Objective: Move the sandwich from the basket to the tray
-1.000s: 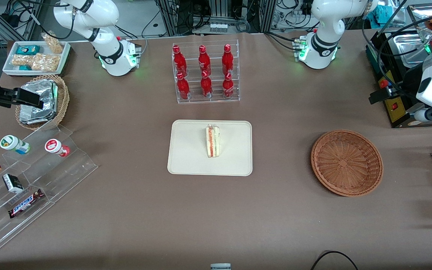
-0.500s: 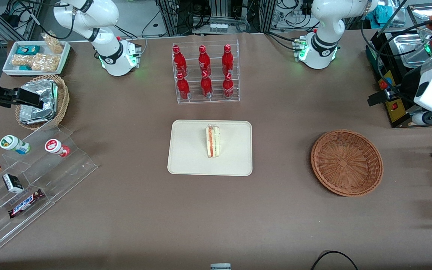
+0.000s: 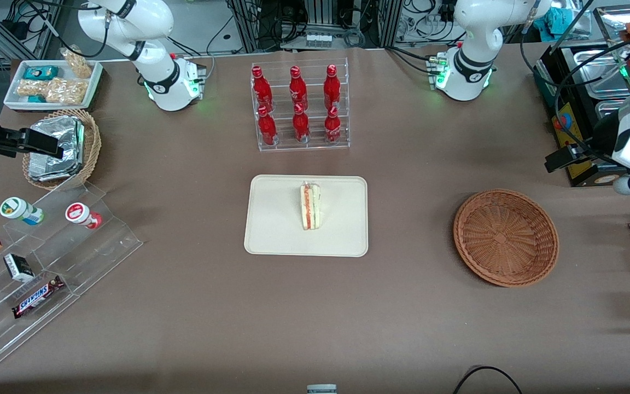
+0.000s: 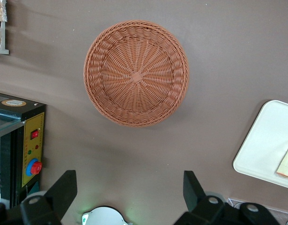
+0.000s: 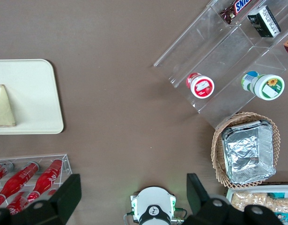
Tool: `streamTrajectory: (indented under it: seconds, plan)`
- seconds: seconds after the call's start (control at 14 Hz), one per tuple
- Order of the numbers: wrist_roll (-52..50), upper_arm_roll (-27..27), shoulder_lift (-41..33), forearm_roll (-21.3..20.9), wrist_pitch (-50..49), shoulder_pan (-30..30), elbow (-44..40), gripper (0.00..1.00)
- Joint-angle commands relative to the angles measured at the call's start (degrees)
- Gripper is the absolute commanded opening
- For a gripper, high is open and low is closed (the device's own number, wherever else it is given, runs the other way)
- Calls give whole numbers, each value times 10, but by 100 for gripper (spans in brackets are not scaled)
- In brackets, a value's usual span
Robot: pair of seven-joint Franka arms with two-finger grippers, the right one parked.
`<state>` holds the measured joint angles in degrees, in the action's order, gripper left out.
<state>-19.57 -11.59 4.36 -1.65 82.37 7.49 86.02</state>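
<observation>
Saw sandwich (image 3: pixel 310 206) lying on tray (image 3: pixel 271 230); basket (image 3: pixel 505 237) held nothing. Gripper (image 4: pixel 129 190) hung high above table near basket, fingers spread wide, gripping nothing. Judged placing done.

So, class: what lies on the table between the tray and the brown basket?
Nothing: bare brown tabletop separates the tray from the basket in the front view. The open gripper hangs high above, beside the basket.

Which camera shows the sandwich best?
The front view: the whole sandwich lies on the tray, filling stripes showing. The right wrist view shows only bread; the left wrist view shows a sliver. The open gripper is beside the basket.
</observation>
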Motion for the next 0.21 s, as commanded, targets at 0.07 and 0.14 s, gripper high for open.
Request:
streamTrajectory:
  seconds: [0.07, 0.14]
  plan:
    - [2, -7, 5, -6, -7, 5, -12, 100]
    - [2, -8, 5, -10, -7, 4, -11, 100]
